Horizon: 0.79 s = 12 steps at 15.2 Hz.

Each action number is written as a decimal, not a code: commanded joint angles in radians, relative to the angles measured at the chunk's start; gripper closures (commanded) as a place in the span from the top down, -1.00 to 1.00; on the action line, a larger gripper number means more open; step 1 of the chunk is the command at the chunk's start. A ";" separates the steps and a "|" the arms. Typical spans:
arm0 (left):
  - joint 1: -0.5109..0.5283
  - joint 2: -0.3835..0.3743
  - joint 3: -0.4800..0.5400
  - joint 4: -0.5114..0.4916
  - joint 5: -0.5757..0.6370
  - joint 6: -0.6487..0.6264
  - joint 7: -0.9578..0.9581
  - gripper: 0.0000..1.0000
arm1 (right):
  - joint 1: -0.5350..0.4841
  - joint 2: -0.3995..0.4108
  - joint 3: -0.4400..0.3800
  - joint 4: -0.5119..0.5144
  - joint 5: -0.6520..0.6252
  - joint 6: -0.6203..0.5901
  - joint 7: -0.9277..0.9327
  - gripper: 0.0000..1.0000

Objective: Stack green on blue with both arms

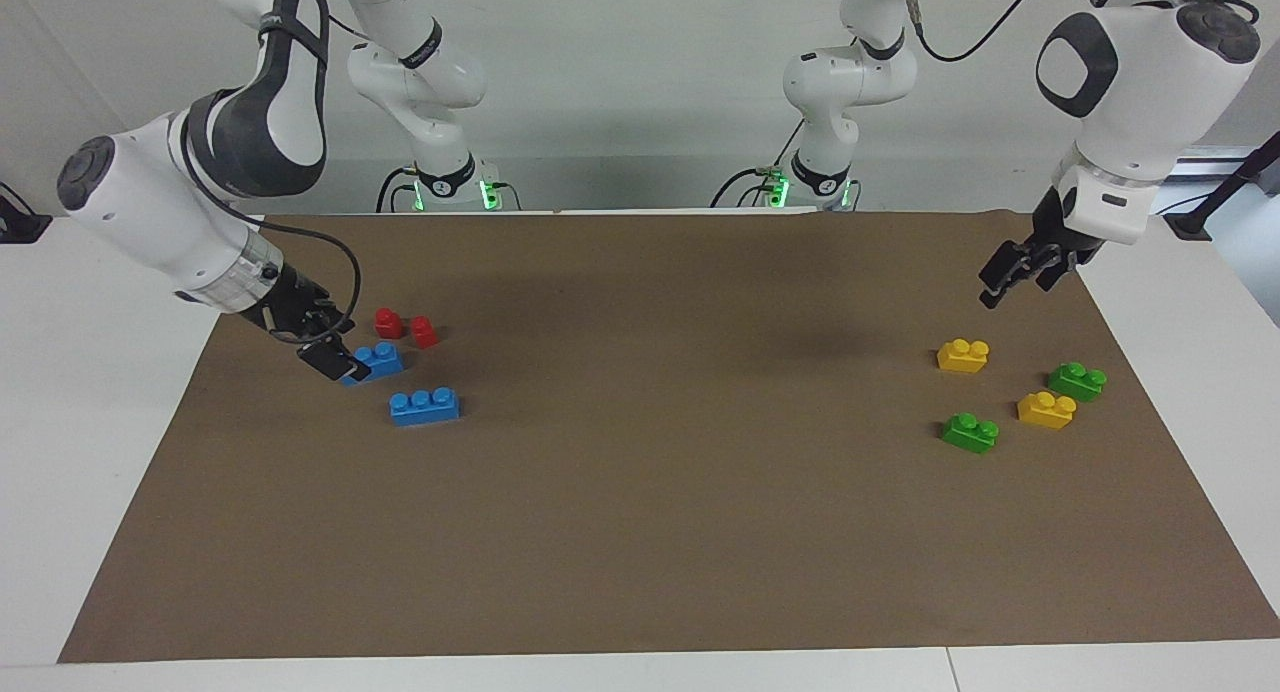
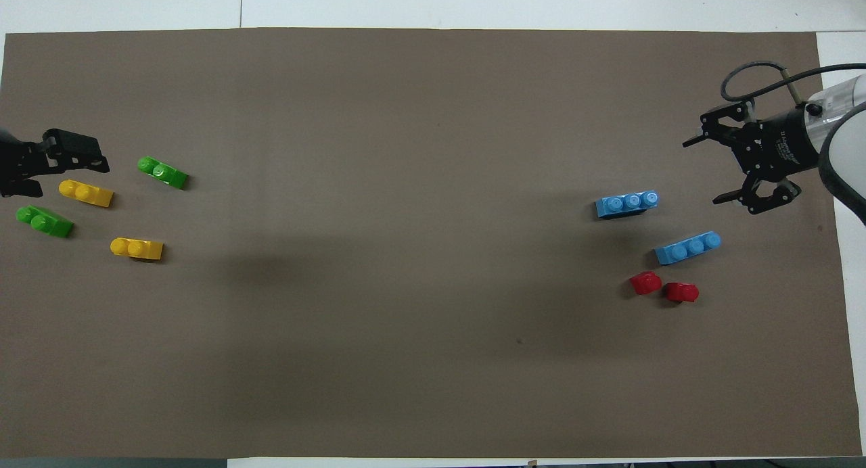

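Right claw [image 1: 335, 357]: mine, held well up over the brown mat [image 1: 640, 532] at the right arm's end of the tabletop [image 1: 90, 372]. Fingers spread wide apart, nothing between them. In the facing view its tip overlaps the end of the nearer blue brick [image 1: 378, 360]; the overhead view shows the claw [image 2: 710, 170] clear of that brick [image 2: 688, 247], toward the mat's edge, so there is no contact.

Nearer blue brick, three studs: my landmark for this end. It lies flat on the mat.

Second blue brick [image 1: 425, 406], three studs: near the landmark, farther from the robots, lying apart from it with bare mat between.

Two red bricks [image 1: 406, 327], one stud each: just beside the landmark, nearer to the robots, the pair close together. They crowd that side of the landmark; its studs are uncovered.

Left claw [image 1: 1020, 270]: mine, raised over the mat's edge at the left arm's end, well apart from the landmark. Its fingers are wide apart.

Green bricks, two studs each: one [image 1: 1077, 380] near the mat's edge, the other [image 1: 970, 432] farther from the robots. Both lie flat, untouched, well apart from the landmark.

Yellow bricks, two studs each: one [image 1: 963, 355] nearest the robots of the four, one [image 1: 1046, 409] between the two greens, close to each.
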 commanded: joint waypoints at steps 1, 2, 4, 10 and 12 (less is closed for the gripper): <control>0.004 0.061 -0.002 -0.005 -0.008 0.088 -0.152 1.00 | -0.010 0.023 0.008 -0.030 0.055 0.026 0.038 0.92; 0.005 0.081 -0.002 -0.005 -0.008 0.109 -0.187 1.00 | -0.016 0.032 0.008 -0.041 0.060 0.035 0.055 0.92; 0.008 0.126 0.001 -0.006 -0.008 0.151 -0.284 1.00 | -0.025 0.064 0.008 -0.044 0.090 0.041 0.058 0.92; 0.047 0.250 0.001 -0.017 -0.008 0.301 -0.543 1.00 | -0.056 0.124 0.008 -0.050 0.156 0.076 0.082 0.93; 0.045 0.297 0.001 -0.003 -0.006 0.312 -0.630 1.00 | -0.054 0.120 0.008 -0.087 0.158 0.121 0.122 0.93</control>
